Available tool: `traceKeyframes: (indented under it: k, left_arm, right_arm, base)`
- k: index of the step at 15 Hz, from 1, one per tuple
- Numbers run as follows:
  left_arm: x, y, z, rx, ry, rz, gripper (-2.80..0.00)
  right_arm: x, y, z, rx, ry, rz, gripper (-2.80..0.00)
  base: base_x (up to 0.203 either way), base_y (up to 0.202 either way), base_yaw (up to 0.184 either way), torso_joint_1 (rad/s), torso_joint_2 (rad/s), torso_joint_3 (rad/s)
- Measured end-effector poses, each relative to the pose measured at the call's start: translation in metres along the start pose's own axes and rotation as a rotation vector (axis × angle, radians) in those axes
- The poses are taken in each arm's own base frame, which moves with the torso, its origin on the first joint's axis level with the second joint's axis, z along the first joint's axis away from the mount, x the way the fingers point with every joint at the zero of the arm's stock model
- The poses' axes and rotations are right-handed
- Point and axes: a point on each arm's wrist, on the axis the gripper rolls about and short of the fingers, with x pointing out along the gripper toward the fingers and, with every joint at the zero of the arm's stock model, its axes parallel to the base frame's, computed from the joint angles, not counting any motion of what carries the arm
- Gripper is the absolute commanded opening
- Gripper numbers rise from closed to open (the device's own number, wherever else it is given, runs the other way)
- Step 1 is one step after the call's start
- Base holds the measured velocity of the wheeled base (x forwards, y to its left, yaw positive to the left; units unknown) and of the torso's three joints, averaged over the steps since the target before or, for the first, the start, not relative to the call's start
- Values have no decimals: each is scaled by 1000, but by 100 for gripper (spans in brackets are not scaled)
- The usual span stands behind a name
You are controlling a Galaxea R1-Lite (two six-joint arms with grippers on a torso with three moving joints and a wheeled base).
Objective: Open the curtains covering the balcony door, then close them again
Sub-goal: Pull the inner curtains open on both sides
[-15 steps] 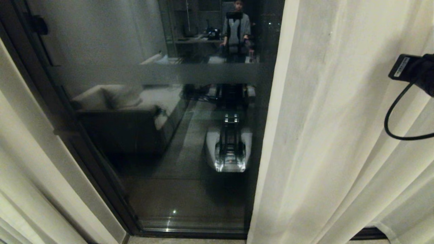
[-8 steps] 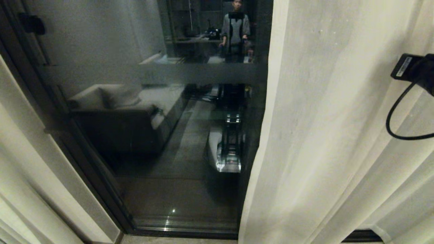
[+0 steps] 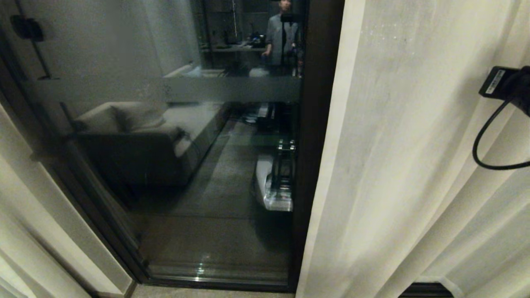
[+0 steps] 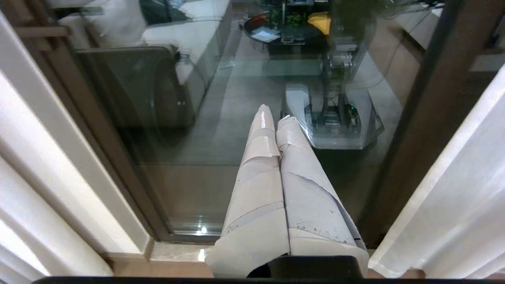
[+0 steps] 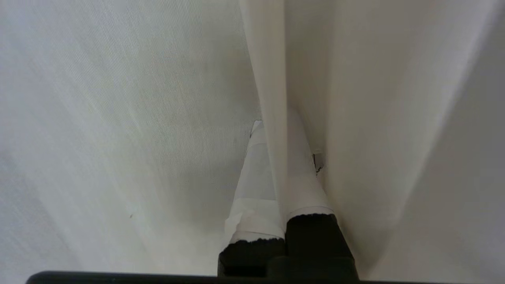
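The balcony door (image 3: 186,165) fills the middle and left of the head view, its dark glass bare, with a frosted horizontal band (image 3: 165,89) running across the pane. The glass mirrors the room: a pale sofa (image 3: 136,124), the robot's own base (image 3: 273,182) and, high up, a person (image 3: 279,35) standing by a desk. One dark upright of the door frame (image 3: 312,124) stands just left of the curtain's edge.

The curtains (image 3: 414,165) hang in cream folds over the right half of the door, right down to the sill. A second panel (image 3: 25,231) lies along the left edge of the frame.

The right arm (image 3: 517,89) reaches in from the right edge, its black cable (image 3: 482,145) looping in front of the fabric. In the right wrist view the right gripper (image 5: 276,157) is clamped tight on a vertical fold of the curtain (image 5: 272,98), which runs between its taped fingers (image 5: 256,177).

The left gripper (image 4: 274,122) points straight ahead at the glass with its white fingers (image 4: 260,177) pressed together on nothing, well clear of any cloth. The curtain edge (image 4: 453,205) shows off to its side, beyond the dark frame upright (image 4: 426,118).
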Motion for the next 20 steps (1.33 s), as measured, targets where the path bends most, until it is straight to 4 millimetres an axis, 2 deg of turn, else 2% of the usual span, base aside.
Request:
traceKeyframes:
  k: [10, 20]
  left_arm:
    - [0, 0, 0, 0, 0, 0, -280]
    - [0, 0, 0, -7, 0, 1, -280]
  right_arm:
    - [3, -12, -3, -1, -18, -37, -280]
    - [1, -13, -4, -2, -13, -40, -280]
  base:
    - [0, -189, 2, 2, 3, 2]
    - [0, -189, 1, 3, 2, 2]
